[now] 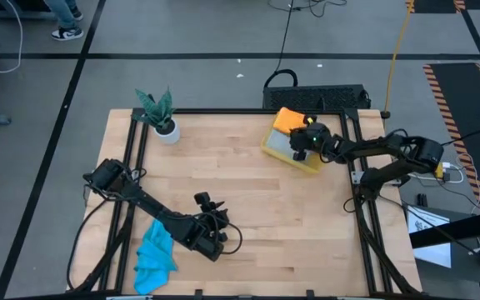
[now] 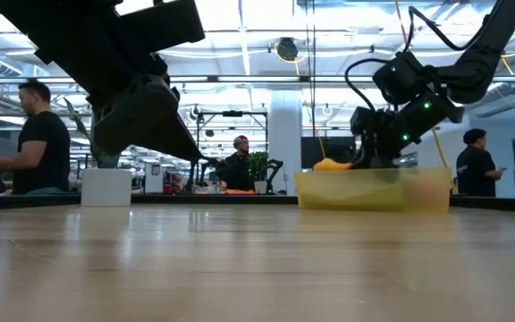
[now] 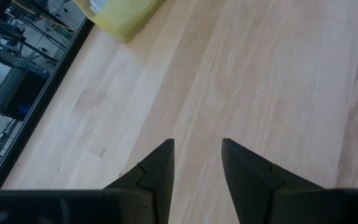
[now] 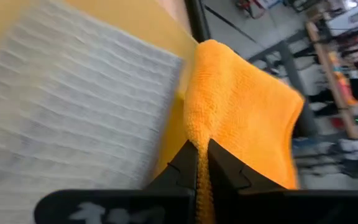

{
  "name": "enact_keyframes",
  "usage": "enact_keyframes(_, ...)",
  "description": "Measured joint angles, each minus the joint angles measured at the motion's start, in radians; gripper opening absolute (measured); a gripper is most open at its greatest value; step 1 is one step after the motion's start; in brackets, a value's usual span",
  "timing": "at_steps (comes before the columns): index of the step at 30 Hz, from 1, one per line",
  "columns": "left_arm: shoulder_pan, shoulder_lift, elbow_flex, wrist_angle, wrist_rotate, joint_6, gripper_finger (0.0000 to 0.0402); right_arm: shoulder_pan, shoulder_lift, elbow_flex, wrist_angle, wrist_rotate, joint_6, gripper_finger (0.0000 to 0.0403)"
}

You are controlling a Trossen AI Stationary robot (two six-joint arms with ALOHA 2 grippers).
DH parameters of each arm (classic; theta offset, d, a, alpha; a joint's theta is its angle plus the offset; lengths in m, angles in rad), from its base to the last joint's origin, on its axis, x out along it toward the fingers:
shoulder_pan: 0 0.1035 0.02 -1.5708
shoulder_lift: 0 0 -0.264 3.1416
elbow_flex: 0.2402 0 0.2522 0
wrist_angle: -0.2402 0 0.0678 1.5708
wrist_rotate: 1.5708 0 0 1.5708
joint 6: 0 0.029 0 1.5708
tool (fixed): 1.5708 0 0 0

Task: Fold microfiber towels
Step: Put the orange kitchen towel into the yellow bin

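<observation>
Step in hand: drawing the next towel. Right gripper (image 4: 202,152), jaws pinched on orange towel (image 4: 241,106) in yellow bin (image 1: 294,158). Left gripper (image 3: 197,163), jaws parted, empty, above surface (image 1: 257,200) beside blue towel (image 1: 154,257). Next, likely: lift clear, lay flat.

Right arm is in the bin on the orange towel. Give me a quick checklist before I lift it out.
1. Right end effector shut on the orange towel: ok.
2. Bite is only a thin fold, not much cloth: not ok.
3. Grey towel free of the grip: ok.
4. Yellow bin sits fully on the table: ok.
5. Left end effector open, empty, away from the bin: ok.
6. Blue towel outside the landing area: ok.
</observation>
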Motion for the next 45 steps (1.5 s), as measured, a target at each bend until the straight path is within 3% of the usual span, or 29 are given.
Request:
enact_keyframes(9, 0.0, 0.0, 0.0, 0.001, 0.0, 0.0, 0.0136, -0.001, 0.0, -0.006, 0.0, -0.138, 0.14, 0.0007)
enact_keyframes(16, 0.0, 0.0, 0.0, 0.001, 0.0, 0.0, 0.0136, -0.002, 0.0, -0.006, 0.006, -0.139, 0.168, 0.0007)
enact_keyframes(24, 0.002, 0.0, 0.0, 0.002, 0.0, -0.001, 0.0136, 0.025, -0.101, -0.006, 0.037, 0.033, 0.119, 0.0007)
enact_keyframes(28, 0.005, 0.0, 0.0, 0.002, 0.0, -0.001, 0.0136, 0.055, -0.137, -0.006, -0.011, 0.042, 0.128, 0.0007)
enact_keyframes(34, 0.005, 0.0, 0.0, 0.002, 0.0, -0.002, 0.0136, 0.059, -0.082, -0.007, -0.085, -0.062, 0.233, 0.0007)
enact_keyframes(45, 0.005, 0.0, 0.0, 0.002, 0.001, -0.005, 0.0136, 0.031, 0.038, -0.006, 0.041, -0.089, 0.319, 0.0018)
